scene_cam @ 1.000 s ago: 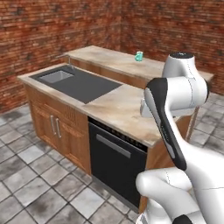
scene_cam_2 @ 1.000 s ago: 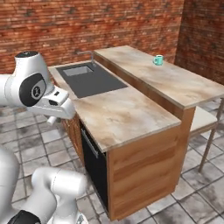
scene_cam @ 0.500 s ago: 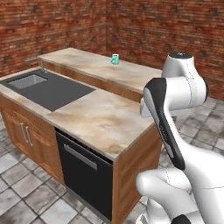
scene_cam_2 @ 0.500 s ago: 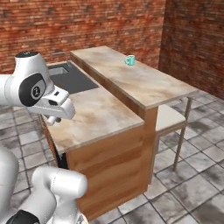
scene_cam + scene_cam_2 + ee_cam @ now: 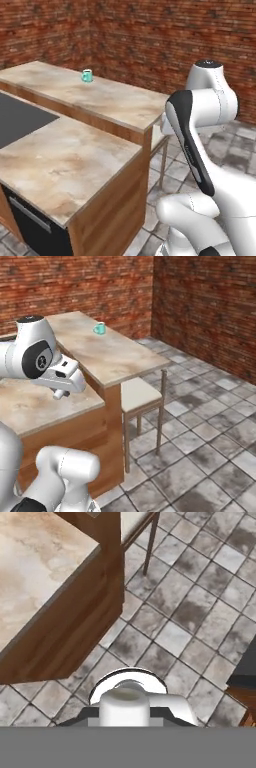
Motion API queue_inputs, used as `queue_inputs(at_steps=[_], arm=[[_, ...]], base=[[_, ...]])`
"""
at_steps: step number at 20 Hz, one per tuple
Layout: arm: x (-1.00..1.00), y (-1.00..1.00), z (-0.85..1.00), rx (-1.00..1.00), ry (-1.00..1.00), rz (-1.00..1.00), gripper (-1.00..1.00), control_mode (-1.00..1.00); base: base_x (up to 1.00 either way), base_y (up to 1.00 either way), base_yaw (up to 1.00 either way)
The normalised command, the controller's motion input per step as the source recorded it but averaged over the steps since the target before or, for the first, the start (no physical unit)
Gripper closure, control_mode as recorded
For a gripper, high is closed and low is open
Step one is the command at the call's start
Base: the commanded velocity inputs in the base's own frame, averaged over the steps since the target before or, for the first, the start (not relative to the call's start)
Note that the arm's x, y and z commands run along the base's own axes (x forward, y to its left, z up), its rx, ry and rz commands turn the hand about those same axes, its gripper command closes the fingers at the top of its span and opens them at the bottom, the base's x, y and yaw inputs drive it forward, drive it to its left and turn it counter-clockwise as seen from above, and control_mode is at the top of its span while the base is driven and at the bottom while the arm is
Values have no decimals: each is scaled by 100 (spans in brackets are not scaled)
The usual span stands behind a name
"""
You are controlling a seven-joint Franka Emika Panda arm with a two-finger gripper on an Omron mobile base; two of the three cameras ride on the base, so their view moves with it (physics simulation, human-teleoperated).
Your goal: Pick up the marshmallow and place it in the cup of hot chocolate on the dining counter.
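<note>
A: Jaws first, quick.

B: The gripper is partly open, fingers apart. The marshmallow is pinched between them, as the hand view shows.

A: Where's the hand?

B: Tucked in close to the robot's own body and pointing down, above the floor beside the lower counter. The arm is folded up high behind it.

A: Cup of hot chocolate?

B: The cup of hot chocolate stands upright on the dining counter, towards its far end and close to the brick wall. It's teal with a handle. From the other side the cup is on the same top, well apart from the gripper.

A: Between them?

B: Bare beige marbled stone. The dining counter sits a step higher than the lower counter and runs along its far side.

A: Other stuff?

B: A stool with a pale cushion is pushed in at the end of the dining counter. There's a dark inset panel in the lower counter on the left, and a black appliance front under it.

A: Hand view?

B: It looks down past the lower counter's corner and its wooden side to the grey tiled floor, with one stool leg up top.
</note>
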Motion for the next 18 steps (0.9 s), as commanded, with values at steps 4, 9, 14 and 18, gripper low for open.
queue_inputs(at_steps=[4, 9, 14, 18], arm=[[0, 0, 0, 0, 0, 0, 100, 100], [0, 0, 0, 0, 0, 0, 100, 100], [0, 0, 0, 0, 0, 0, 100, 100], [0, 0, 0, 0, 0, 0, 100, 100]], base=[[100, -86, -31], [100, -90, -31], [100, -100, -27], [100, -84, -23]])
